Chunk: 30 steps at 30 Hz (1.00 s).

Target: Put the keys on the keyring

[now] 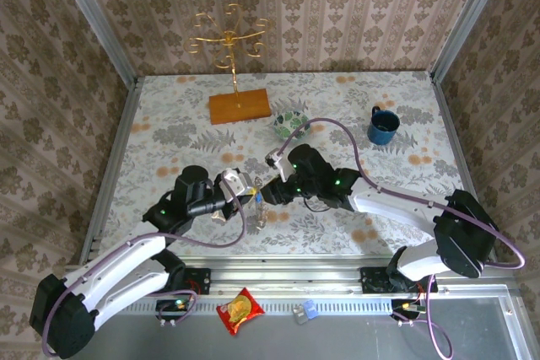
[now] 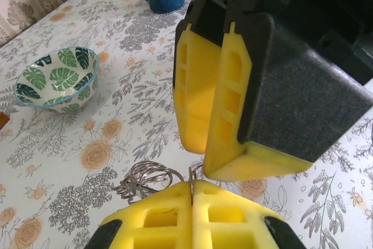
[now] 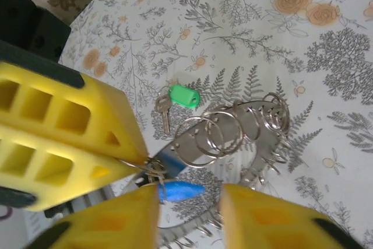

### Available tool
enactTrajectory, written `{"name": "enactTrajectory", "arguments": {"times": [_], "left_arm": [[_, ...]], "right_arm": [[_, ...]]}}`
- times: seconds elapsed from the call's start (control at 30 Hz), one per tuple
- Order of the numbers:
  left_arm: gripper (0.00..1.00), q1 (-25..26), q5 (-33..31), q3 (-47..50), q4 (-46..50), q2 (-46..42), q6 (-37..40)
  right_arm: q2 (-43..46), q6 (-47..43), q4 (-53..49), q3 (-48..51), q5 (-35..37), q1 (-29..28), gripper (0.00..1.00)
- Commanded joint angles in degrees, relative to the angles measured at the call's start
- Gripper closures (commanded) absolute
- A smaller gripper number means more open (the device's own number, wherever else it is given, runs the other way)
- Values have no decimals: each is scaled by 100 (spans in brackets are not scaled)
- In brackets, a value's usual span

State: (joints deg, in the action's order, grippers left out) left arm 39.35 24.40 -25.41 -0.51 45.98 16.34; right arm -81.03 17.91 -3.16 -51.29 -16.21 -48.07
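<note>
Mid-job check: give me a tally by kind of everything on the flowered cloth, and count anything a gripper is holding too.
Keys: 2 (green key, blue key)
Keyring: 1
Bowl: 1
Mug: 1
Gold stand: 1
Total: 6

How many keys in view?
2. Green-headed key lies on the tablecloth beside the keyring; blue-headed key is by the left fingers. Others may be hidden.
</note>
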Motion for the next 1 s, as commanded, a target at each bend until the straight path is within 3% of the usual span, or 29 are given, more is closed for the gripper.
{"name": "enactTrajectory", "arguments": {"times": [0.0,0.23,0.33,0.7,0.97], "left_arm": [[100,29,95,164,-618,-106,-307],[100,23,402,522,-1433,-170,-663],[100,20,564,630,-1617,-244,-685],[100,15,803,785,-1849,-370,-836],[100,16,657,818,-1921,-401,-803]], "right_arm": [[390,-266,102,267,-289,194,54],[947,-2053,1427,1089,-1026,395,44],[829,-2476,1400,1014,-1262,401,44],[272,-2198,1792,747,-1832,404,59],[255,-2088,1688,766,-1921,402,84]]}}
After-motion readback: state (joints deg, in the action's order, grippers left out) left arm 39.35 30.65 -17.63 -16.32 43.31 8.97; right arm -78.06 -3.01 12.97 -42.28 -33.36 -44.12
